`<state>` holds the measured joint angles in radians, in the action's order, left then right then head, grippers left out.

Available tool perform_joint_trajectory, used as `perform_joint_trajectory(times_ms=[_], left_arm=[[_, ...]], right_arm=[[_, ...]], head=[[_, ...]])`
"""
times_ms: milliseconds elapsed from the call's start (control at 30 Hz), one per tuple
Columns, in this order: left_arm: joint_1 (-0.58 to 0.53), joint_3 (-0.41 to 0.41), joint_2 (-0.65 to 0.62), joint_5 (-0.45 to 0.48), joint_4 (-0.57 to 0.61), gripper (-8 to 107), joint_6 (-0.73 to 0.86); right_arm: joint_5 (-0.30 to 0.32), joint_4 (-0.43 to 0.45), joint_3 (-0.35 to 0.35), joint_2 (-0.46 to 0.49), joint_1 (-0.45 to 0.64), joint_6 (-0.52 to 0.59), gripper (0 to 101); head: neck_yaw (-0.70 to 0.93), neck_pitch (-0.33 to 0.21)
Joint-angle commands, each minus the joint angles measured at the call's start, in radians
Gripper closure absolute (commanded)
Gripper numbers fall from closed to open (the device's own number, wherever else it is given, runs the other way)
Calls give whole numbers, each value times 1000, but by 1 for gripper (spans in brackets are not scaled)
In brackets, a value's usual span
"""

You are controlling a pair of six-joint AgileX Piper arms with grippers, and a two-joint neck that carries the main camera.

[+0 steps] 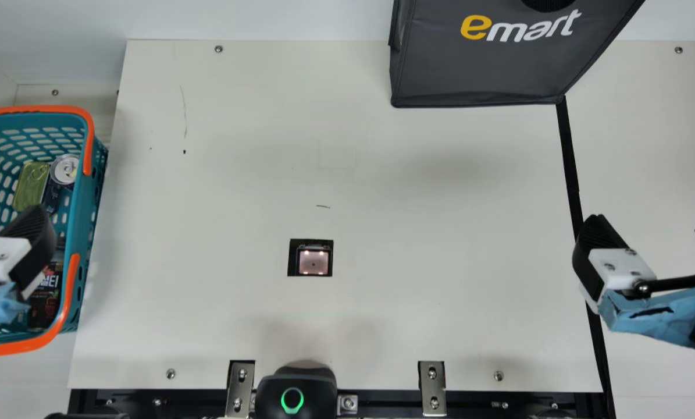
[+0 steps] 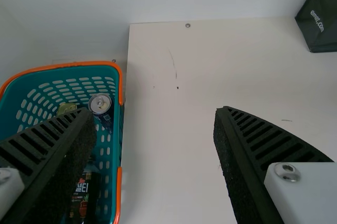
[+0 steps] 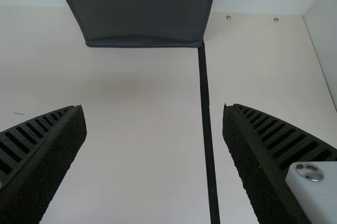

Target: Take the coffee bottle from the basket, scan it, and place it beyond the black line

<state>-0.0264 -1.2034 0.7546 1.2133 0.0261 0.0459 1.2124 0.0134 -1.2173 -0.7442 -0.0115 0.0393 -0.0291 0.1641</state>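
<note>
"Basket [image 1: 89, 198] first! Why is the left claw [image 2: 155, 112] over there?"

"Because it has to get the coffee bottle. See the dark bottle [image 2: 87, 196] inside the basket? I think that's the one, but I can't tell for sure."

"Is the claw holding it?"

"No. Its fingers are wide apart with nothing between them. I guess that's so they can fit around the bottle. It should go down gently, because a round can [image 1: 65, 169] and a yellow-green tin [image 1: 31, 185] are in there too. It could bump them."

"What's that little glowing square [image 1: 313, 263] for?"

"It looks like the scanner. It sits in the counter [image 1: 382, 320] between the basket and the black line [image 1: 569, 163], so it's a good stop on the way. The bottle's code should face it, or it might not read."

"And the right claw [image 3: 154, 109]?"

"That one is open and holds nothing. It's near the line, so maybe it could help put the bottle on the far side."

"So nothing's scanned?"

"Nope, the job looks hardly started."
</note>
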Motion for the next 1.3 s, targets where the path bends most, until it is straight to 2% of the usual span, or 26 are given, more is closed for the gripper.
perform_joint_trajectory(times_ms=[0,467,1267], left_arm=[[0,0,0,0,0,9,0],[0,0,0,0,0,9,0],[-10,-7,39,7,-9,9,7]], right_arm=[[0,0,0,0,0,0,10],[1,0,0,0,0,0,10],[1,0,0,0,0,0,10]], head=[[25,-26],[351,-26],[351,-26]])
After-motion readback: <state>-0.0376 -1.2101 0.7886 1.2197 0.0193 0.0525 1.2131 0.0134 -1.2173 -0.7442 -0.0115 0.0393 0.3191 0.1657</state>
